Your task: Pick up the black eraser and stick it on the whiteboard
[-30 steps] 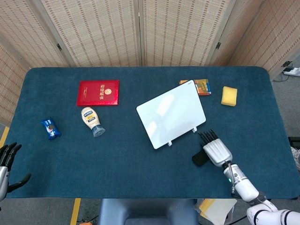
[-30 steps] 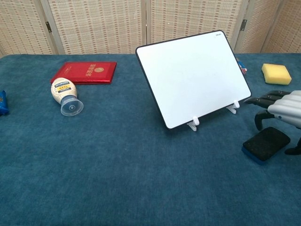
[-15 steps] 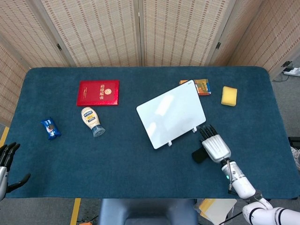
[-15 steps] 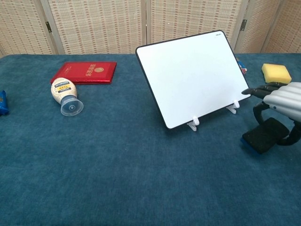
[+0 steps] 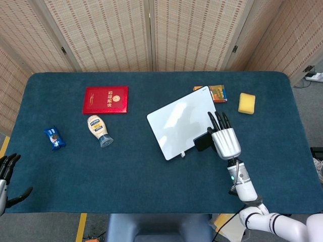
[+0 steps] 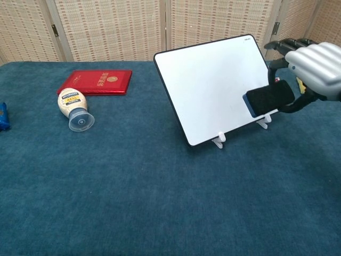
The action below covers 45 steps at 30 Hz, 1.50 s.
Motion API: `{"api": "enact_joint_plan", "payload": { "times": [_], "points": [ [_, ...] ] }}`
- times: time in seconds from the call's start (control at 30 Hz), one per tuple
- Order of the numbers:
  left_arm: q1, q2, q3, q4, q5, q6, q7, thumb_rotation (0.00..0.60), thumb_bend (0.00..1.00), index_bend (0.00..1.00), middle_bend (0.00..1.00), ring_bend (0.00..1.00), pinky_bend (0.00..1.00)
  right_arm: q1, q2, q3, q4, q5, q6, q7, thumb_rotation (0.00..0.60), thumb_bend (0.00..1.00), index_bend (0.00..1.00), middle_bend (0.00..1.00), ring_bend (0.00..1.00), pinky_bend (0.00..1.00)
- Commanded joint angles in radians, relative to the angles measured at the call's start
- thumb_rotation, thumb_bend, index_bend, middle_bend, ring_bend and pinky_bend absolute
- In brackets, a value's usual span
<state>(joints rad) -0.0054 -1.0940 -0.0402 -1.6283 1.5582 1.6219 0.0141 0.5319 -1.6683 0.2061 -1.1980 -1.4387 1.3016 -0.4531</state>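
One hand, the right hand point(image 6: 311, 61), grips the black eraser point(image 6: 269, 98) in front of the whiteboard point(image 6: 213, 80); left hand point(image 5: 6, 169) open, idle.

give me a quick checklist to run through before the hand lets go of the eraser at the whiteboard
1. Eraser held: ok. The right hand grips the black eraser off the table.
2. Eraser in front of the board: ok. It overlaps the lower right part of the whiteboard.
3. Eraser flat against the board face: cannot tell. Neither view shows whether there is a gap.
4. Board standing: ok. It leans back on its white feet.
5. Nearby things out of the way: ok. The yellow sponge lies apart to the right.
6. Left hand away: ok. The left hand is at the table's near left edge.
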Motion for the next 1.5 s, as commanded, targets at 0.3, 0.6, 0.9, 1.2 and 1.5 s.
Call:
{"api": "enact_joint_plan", "payload": {
  "times": [0.3,0.6,0.9,1.2,1.5],
  "points": [
    [-0.009,0.0,0.004,0.003,0.0,-0.023,0.007,0.6,0.22,0.1,0.13,0.11,0.01,0.156,-0.236,0.106,0.322,0.012,0.008,-0.02,0.6,0.18,0.6,0.08,0.03,0.08],
    [-0.006,0.005,0.003,0.002,-0.004,-0.018,-0.005,0.6,0.22,0.11,0.13,0.11,0.01,0.217,-0.299,0.122,0.45,0.039,-0.02,0.009,0.6,0.18,0.52,0.05,0.01,0.07],
    [-0.007,0.005,0.003,-0.007,-0.004,-0.021,0.002,0.6,0.22,0.12,0.13,0.11,0.01,0.219,-0.296,0.105,0.457,0.05,-0.026,0.016,0.6,0.18,0.18,0.0,0.0,0.01],
    [0.002,0.01,0.001,-0.001,-0.003,-0.002,-0.018,0.6,0.22,0.13,0.13,0.11,0.01,0.131,-0.19,0.048,0.296,0.034,0.036,-0.004,0.6,0.18,0.09,0.0,0.0,0.0],
    [0.002,0.002,0.001,-0.005,-0.004,-0.003,0.015,0.6,0.22,0.12,0.13,0.11,0.01,-0.125,0.285,-0.12,-0.363,0.008,0.114,0.038,0.6,0.18,0.04,0.0,0.0,0.0]
  ]
}}
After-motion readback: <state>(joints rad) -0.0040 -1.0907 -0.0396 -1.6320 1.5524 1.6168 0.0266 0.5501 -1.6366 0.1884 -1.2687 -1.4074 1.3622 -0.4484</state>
